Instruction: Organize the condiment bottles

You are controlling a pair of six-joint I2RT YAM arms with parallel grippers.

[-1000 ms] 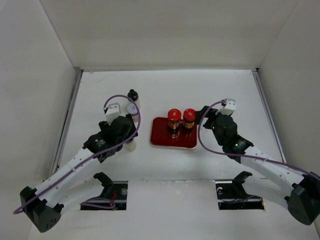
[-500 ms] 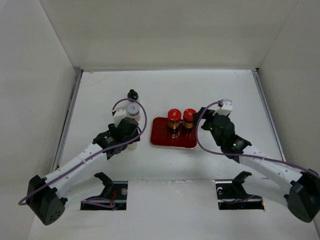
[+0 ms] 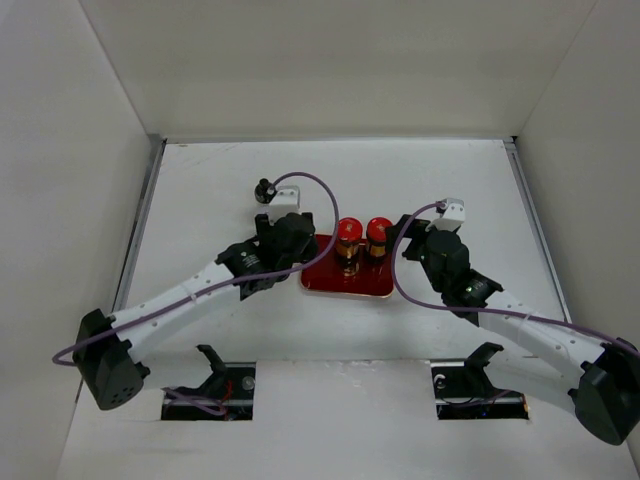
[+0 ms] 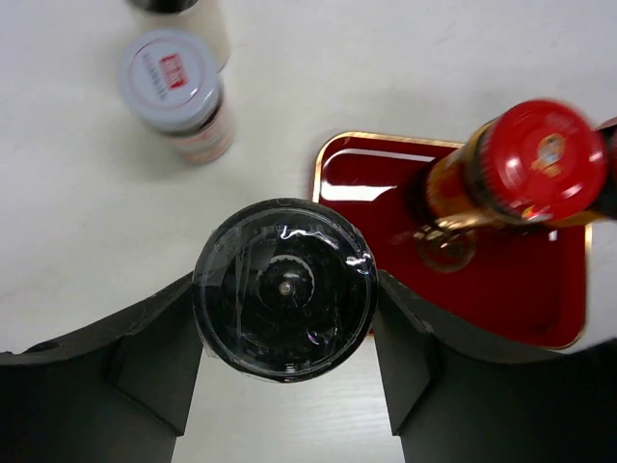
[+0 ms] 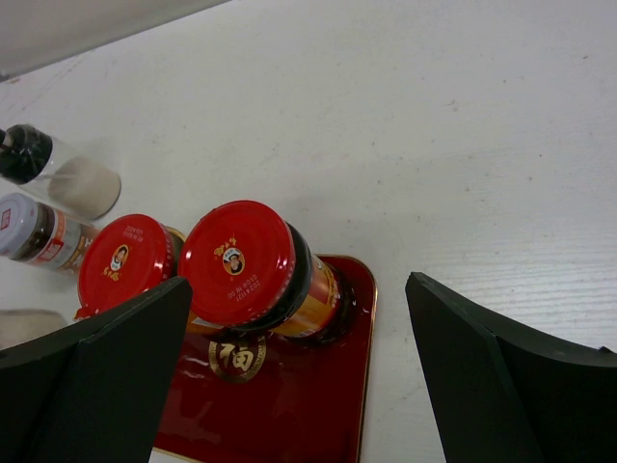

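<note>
My left gripper (image 4: 284,280) is shut on a black-capped bottle (image 4: 283,301), held upright over the table at the left edge of the red tray (image 4: 540,289). In the top view the left gripper (image 3: 292,248) hides this bottle. Two amber bottles with red caps (image 3: 347,232) (image 3: 378,231) stand on the tray (image 3: 345,282). A grey-capped bottle (image 4: 172,81) and another black-capped one (image 3: 265,190) stand on the table left of the tray. My right gripper (image 3: 408,238) is open and empty, just right of the red-capped bottles (image 5: 236,262) (image 5: 125,262).
White walls enclose the table on three sides. Bare tray surface with a gold emblem (image 5: 237,359) lies in front of the red-capped bottles. The black-capped (image 5: 23,152) and grey-capped (image 5: 27,231) bottles also show in the right wrist view.
My left arm has swung right with the black-capped bottle, from the table's left part to the tray's left edge. The right arm has hardly moved.
</note>
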